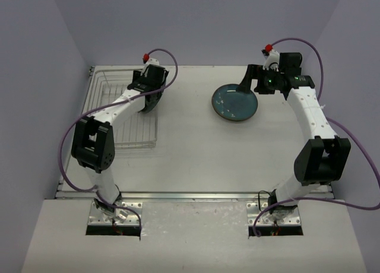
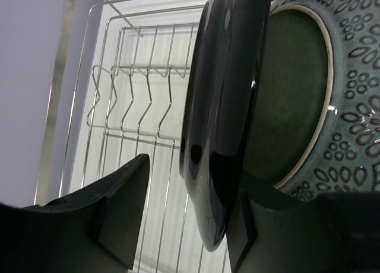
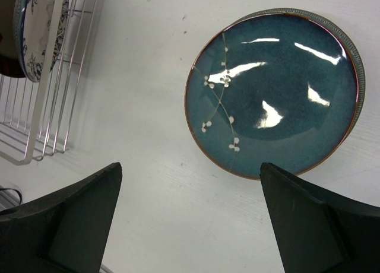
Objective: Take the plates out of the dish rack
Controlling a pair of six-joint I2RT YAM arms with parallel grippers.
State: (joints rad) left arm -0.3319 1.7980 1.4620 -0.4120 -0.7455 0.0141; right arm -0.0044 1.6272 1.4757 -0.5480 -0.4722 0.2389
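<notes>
Straddling the rim of the dark plate [image 2: 225, 107] with our left tool [image 2: 196, 178], we are seeing the jaws closing. One finger is sitting close against the back face and the other is showing a clear gap, so nothing is clamped yet. The plate is standing on edge in the rack [image 2: 142, 107], just in front of a patterned plate [image 2: 332, 107]. We are judging it stiff, fairly heavy, breakable and slick with glaze, so it is calling for a firm pinch across the rim and a straight lift clear of the wires. Our right tool [image 3: 190, 166] is hanging spread wide, holding nothing, above a teal plate [image 3: 273, 89] lying flat on the bench [image 3: 148, 77].
</notes>
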